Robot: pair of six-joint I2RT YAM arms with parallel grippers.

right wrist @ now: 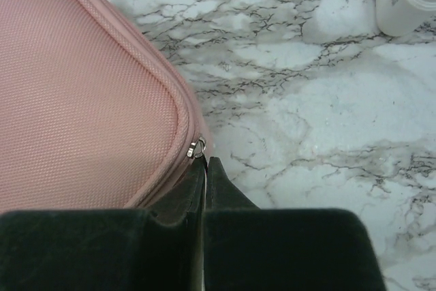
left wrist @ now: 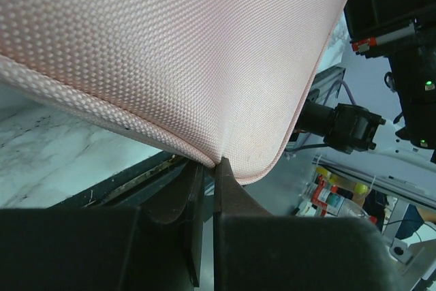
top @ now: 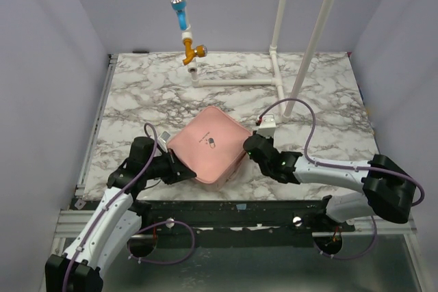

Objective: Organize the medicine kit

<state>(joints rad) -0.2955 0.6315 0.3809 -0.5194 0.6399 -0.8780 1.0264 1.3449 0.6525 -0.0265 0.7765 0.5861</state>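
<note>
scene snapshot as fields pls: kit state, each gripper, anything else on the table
kit: medicine kit, pink, lid down, logo up, on marble table
left gripper: shut on the kit's near-left edge
right gripper: shut, tips at the zipper pull; grip on it unclear
far side: white pipe frame

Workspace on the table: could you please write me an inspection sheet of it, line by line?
Surface: white-grey marble-pattern table.
Job's things: pink rounded-square zippered fabric case, closed, logo up.
Clutter: nothing seen.
Grippers: left gripper shut on the case's near edge; right gripper shut at the metal zip pull.
Cables: purple cables loop along both arms.
Surroundings: white pipe frame at the far side; plain walls.
</note>
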